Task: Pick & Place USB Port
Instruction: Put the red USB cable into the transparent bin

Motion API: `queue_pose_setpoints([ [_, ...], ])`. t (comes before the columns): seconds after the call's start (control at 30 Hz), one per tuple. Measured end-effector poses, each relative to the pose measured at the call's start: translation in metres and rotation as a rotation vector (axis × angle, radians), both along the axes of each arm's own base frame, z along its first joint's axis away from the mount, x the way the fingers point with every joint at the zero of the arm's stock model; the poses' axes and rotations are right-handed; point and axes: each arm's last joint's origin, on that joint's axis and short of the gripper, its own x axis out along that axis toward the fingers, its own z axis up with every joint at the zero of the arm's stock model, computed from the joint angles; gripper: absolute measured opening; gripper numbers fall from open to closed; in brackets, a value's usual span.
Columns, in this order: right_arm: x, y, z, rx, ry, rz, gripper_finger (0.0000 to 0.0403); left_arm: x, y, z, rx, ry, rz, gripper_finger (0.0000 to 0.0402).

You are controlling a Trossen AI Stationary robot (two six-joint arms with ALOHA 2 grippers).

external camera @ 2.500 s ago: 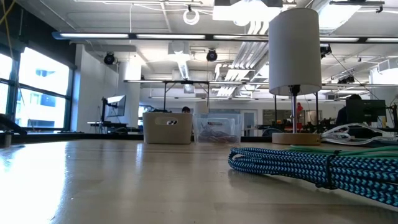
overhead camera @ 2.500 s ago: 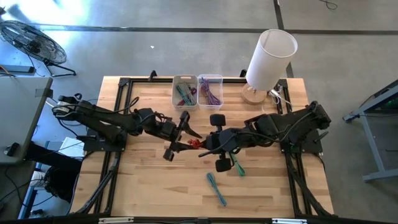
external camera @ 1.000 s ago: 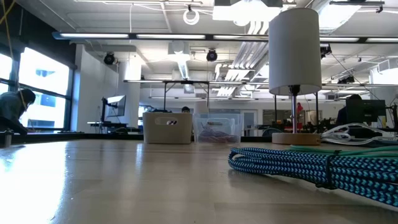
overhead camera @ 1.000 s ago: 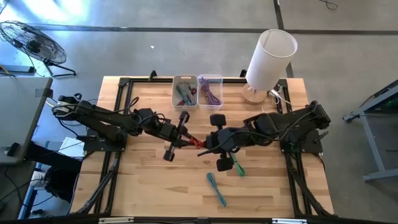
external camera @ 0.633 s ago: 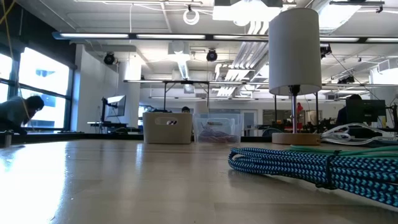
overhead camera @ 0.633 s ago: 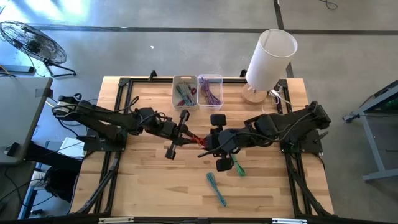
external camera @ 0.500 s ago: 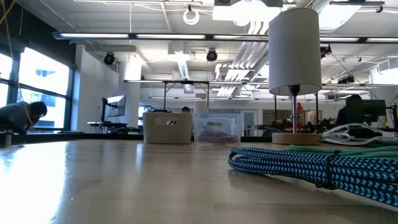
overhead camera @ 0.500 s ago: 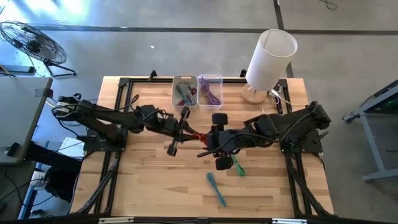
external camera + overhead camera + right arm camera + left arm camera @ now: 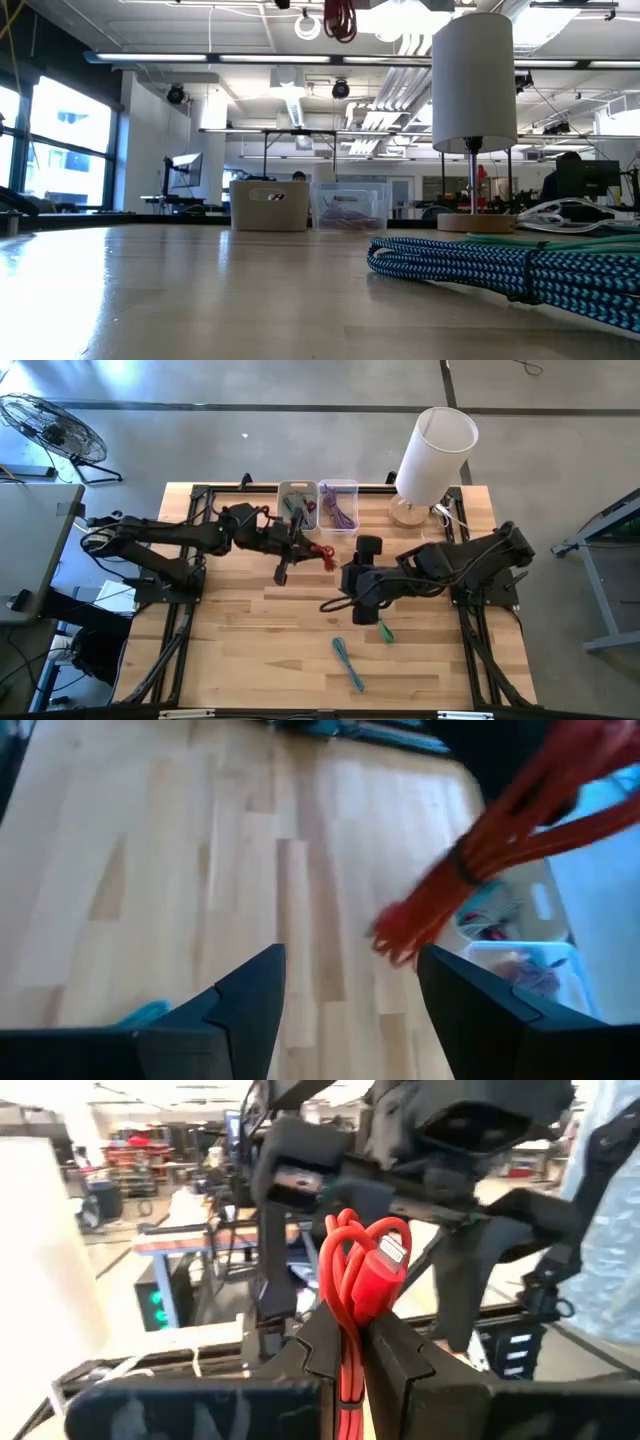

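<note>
Since half a second ago the left claw [image 9: 312, 550] has swung toward the far side of the bench [image 9: 240, 650], carrying the red cable [image 9: 322, 553] away from the right claw [image 9: 352, 588], which has let go and drawn back a little to the right. That left claw is now lifted off the wood, just on the near side of the two bins at the far edge, and its fingers [image 9: 395, 1355] are pinched shut on the coiled red cable [image 9: 358, 1280], whose plug end sticks up between them. From table height the red loop [image 9: 340, 18] hangs at the very top of the picture, well clear of the surface.

Over the middle of the bench, the right claw [image 9: 345, 985] has its jaws spread wide and holds nothing; the red bundle [image 9: 480, 860] shows just beyond it.

Teal cables lie in the left bin [image 9: 296, 507], purple ones in the right bin [image 9: 339, 505]. One green cable [image 9: 384, 630] lies near the right arm, and a blue-green cable [image 9: 348, 663] lies nearer the front edge. A white lamp [image 9: 432, 452] stands at the far right corner.
</note>
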Motion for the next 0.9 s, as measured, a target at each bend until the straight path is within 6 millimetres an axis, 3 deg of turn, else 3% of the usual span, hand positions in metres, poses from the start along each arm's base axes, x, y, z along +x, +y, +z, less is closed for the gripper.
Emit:
queue_pose_setpoints([
  [0.13,-0.007,-0.005,0.008,-0.053,-0.055,-0.087,0.0220,0.000,-0.001,0.009,0.022,-0.033,-0.016,0.0018],
  [0.4,-0.035,-0.024,0.020,-0.180,-0.150,-0.421,0.0220,0.000,-0.003,0.008,0.004,-0.024,-0.034,0.0018],
  [0.5,-0.037,-0.024,0.024,-0.131,-0.161,-0.410,0.0220,0.000,-0.003,0.009,0.002,-0.029,-0.012,0.0018],
  [0.9,-0.017,-0.019,0.033,0.077,-0.228,-0.193,0.0220,-0.001,-0.002,0.016,-0.004,-0.109,0.004,0.0018],
])
